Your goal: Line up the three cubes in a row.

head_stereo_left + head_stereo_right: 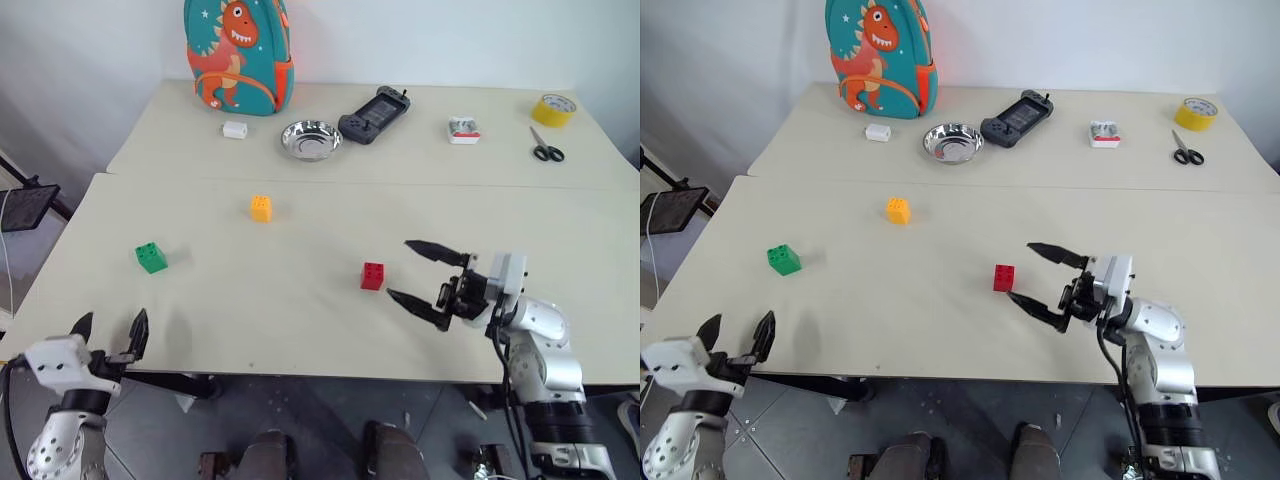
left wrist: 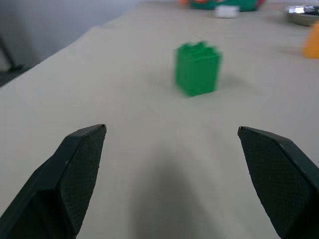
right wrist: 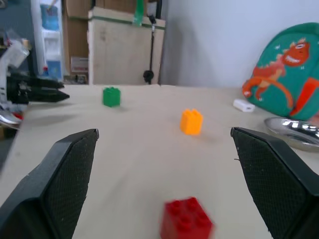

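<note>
On the bench (image 1: 300,330), both hands stand open and empty. Bring the left hand (image 1: 110,330) level toward the green cube (image 1: 151,257), centring it between the fingers; the right hand (image 1: 425,276) waits beside the red cube (image 1: 372,276).

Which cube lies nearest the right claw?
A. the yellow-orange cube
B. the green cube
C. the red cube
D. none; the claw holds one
C: the red cube sits on the table just off the tips of the open, empty right claw, while the green cube and yellow-orange cube lie farther away.
</note>
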Robot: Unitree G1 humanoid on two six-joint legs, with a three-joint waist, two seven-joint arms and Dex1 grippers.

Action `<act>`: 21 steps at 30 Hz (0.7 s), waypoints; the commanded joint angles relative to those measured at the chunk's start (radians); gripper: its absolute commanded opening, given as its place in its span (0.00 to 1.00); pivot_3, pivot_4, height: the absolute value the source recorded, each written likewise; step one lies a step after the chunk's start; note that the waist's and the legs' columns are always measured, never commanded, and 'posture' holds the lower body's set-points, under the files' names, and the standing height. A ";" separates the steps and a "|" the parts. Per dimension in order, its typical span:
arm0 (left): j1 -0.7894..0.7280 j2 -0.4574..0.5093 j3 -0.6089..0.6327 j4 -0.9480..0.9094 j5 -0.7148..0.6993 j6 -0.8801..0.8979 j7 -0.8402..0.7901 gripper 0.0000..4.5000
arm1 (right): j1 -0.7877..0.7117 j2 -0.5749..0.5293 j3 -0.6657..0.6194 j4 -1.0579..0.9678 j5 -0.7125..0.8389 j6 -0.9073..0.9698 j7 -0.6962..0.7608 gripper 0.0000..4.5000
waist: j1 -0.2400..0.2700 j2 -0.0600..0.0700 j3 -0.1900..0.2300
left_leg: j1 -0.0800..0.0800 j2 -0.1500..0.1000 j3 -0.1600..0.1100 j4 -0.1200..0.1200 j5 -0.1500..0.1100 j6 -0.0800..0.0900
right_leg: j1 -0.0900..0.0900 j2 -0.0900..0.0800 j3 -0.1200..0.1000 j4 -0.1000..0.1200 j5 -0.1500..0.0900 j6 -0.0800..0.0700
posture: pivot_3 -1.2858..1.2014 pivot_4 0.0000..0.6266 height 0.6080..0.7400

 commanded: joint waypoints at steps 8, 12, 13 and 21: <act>-0.229 -0.050 -0.094 -0.139 0.063 0.220 0.318 1.00 | -0.036 -0.023 0.016 0.014 -0.015 -0.047 0.039 0.99 | 0.019 -0.001 -0.001 | -0.001 0.000 0.001 0.007 -0.003 0.002 | 0.000 0.001 0.002 0.001 0.000 0.000 | 0.52 0.24 1.00; -0.349 -0.066 -0.125 -0.105 0.092 0.317 0.422 1.00 | -0.039 -0.017 0.034 0.022 -0.029 -0.061 0.038 0.99 | 0.019 -0.002 -0.001 | -0.001 0.000 0.002 0.007 -0.003 0.002 | 0.000 0.001 0.002 0.002 0.000 0.000 | 0.52 0.24 1.00; -0.389 -0.064 -0.140 -0.071 0.107 0.321 0.431 1.00 | -0.038 -0.014 0.043 0.018 -0.032 -0.060 0.037 0.99 | 0.018 -0.002 -0.001 | -0.001 0.000 0.002 0.007 -0.003 0.002 | 0.000 0.001 0.002 0.002 0.000 0.000 | 0.52 0.24 1.00; -0.539 -0.067 -0.176 0.087 0.183 0.295 0.495 1.00 | -0.021 -0.011 0.078 -0.014 -0.041 -0.051 0.019 0.99 | 0.017 -0.002 -0.001 | -0.001 0.001 0.003 0.007 -0.003 0.002 | 0.000 0.002 0.003 0.001 0.001 0.001 | 0.52 0.24 1.00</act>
